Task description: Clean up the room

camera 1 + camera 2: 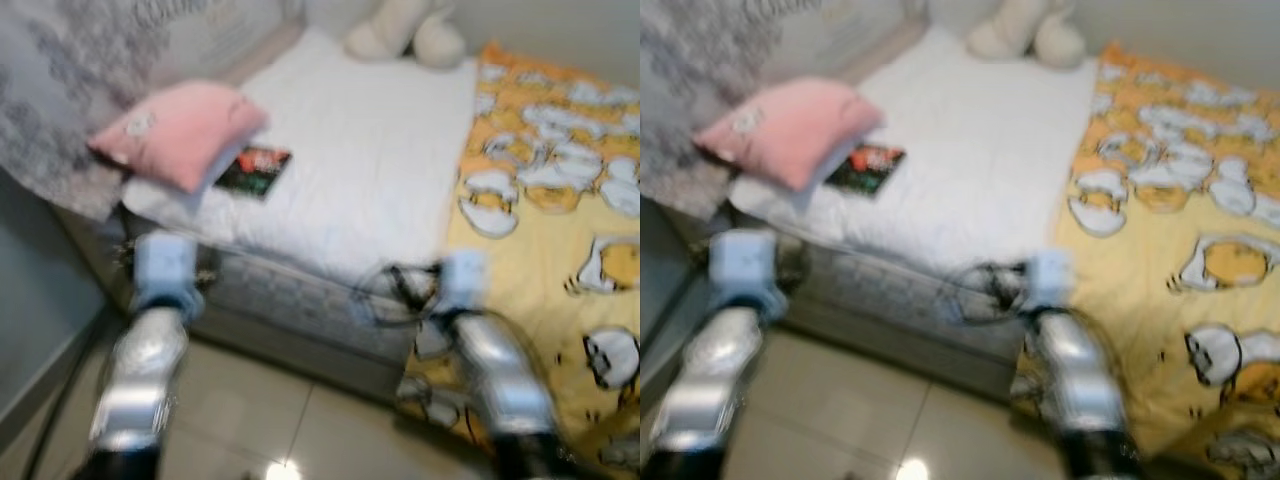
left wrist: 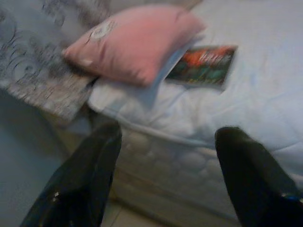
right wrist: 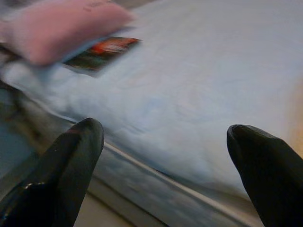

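Evidently the approach is underway: the book (image 1: 254,171) lies on the white bed (image 1: 370,170) at about 11 o'clock, its corner tucked under the pink pillow (image 1: 180,132). Both the left gripper (image 2: 165,156) and right gripper (image 3: 165,156) are short of the mattress edge, fingers spread and empty. Next, I judge, comes stepping closer and reaching left. Bare floor (image 1: 250,420) lies below; the yellow blanket (image 1: 560,200) drapes at 2 o'clock.

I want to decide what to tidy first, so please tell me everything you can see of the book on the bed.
The book is thin and flat, with a dark cover printed in red and green; the blur hides its title. It lies closed on the white sheet, near the mattress edge. One corner is tucked under the pink pillow. No gripper touches it.
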Controlling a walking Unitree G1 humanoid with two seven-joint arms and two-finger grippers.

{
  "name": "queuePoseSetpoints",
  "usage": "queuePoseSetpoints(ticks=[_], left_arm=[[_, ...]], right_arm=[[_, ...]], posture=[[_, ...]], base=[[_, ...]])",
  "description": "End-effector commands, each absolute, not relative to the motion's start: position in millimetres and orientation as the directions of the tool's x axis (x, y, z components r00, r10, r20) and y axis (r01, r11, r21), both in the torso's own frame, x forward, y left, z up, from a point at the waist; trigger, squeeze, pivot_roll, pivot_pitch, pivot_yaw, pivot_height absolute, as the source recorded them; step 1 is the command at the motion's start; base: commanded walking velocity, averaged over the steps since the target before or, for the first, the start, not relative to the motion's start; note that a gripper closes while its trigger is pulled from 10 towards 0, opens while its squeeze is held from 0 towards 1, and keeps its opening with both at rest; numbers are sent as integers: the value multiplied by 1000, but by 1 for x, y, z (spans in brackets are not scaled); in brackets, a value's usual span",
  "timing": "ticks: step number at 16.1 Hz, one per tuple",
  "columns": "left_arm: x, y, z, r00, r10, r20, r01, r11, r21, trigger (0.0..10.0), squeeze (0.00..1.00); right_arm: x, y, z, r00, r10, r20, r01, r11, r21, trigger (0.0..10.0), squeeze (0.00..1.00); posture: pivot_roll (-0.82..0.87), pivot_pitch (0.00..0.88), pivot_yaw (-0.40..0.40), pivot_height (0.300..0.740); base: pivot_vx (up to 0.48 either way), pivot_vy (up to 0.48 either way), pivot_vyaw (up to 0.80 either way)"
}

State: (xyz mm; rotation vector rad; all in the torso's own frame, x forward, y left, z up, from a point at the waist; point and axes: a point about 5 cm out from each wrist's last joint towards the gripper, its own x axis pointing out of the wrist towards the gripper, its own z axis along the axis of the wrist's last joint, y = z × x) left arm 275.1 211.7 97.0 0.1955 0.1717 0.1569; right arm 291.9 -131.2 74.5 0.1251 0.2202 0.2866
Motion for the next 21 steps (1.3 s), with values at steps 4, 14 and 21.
queuePoseSetpoints(ticks=[4, 14, 21], left_arm=[[212, 199, 106, 988, -92, -127, 104, 991, 86, 10000, 0], [221, 190, 114, 990, -30, -135, 46, 992, 115, 10000, 0], [240, 191, 114, 987, 77, -141, -50, 982, 183, 10000, 0]], right_arm=[[239, -166, 74, 931, 255, -263, -241, 967, 82, 10000, 0], [245, -168, 76, 932, 235, -276, -200, 968, 148, 10000, 0], [254, -161, 78, 922, 277, -272, -253, 960, 120, 10000, 0]], posture=[[-60, 0, 3, 740], [-62, 0, 14, 740], [-77, 1, 10, 740]], base=[[0, 0, 675], [0, 0, 675], [313, -295, 665]])
